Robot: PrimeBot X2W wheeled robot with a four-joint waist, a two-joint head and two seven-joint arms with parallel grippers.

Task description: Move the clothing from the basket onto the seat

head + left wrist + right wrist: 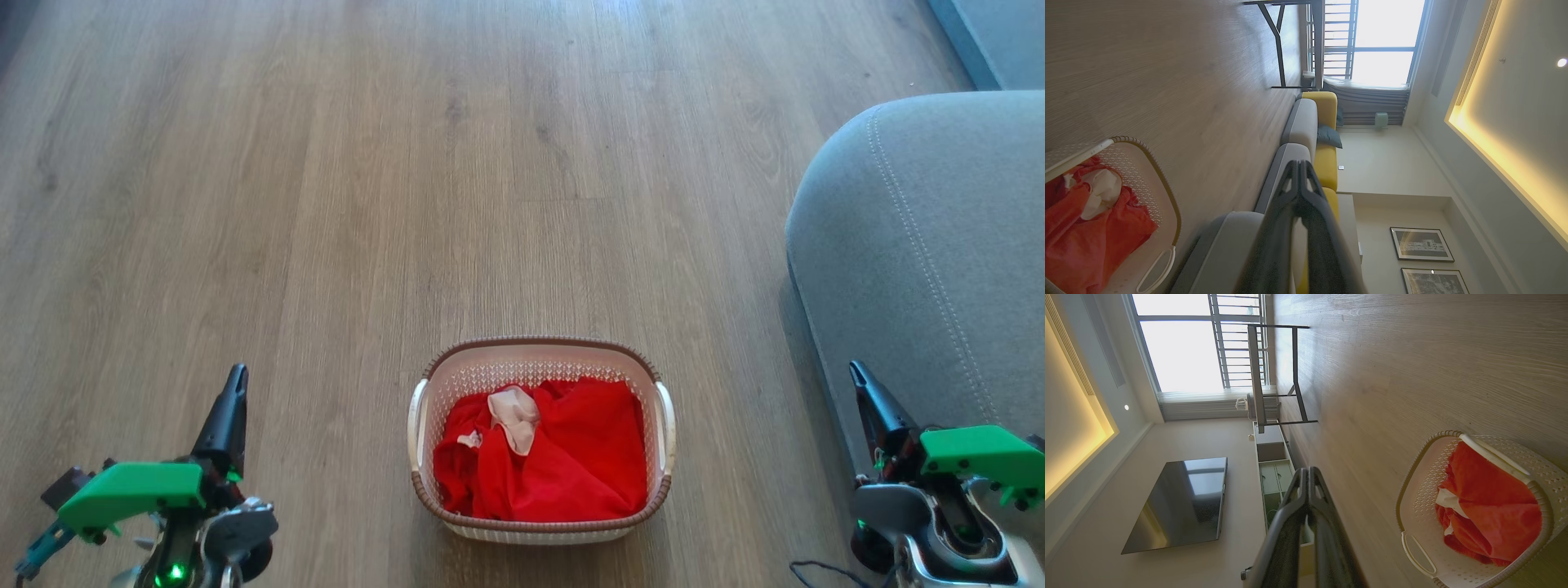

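Observation:
The cream basket (663, 425) with a brown rim stands on the wood floor between my two arms. Bright red clothing (571, 457) fills it, with a small pale pink piece (516, 416) lying on top. The grey seat (922, 245) rises at the right, its stitched seams showing. My left gripper (237, 373) is shut and holds nothing, well left of the basket. My right gripper (856, 369) is shut and holds nothing too, in front of the seat's edge. In the left wrist view the basket (1167, 212) and clothing (1081, 241) sit at the lower left; in the right wrist view the basket (1412, 506) and clothing (1490, 510) sit at the lower right.
Bare wood floor (408, 163) stretches ahead and to the left. A dark-legged table (1278, 375) stands by the window. A grey and yellow sofa (1306, 126) runs along one wall; a television (1180, 502) hangs on the other.

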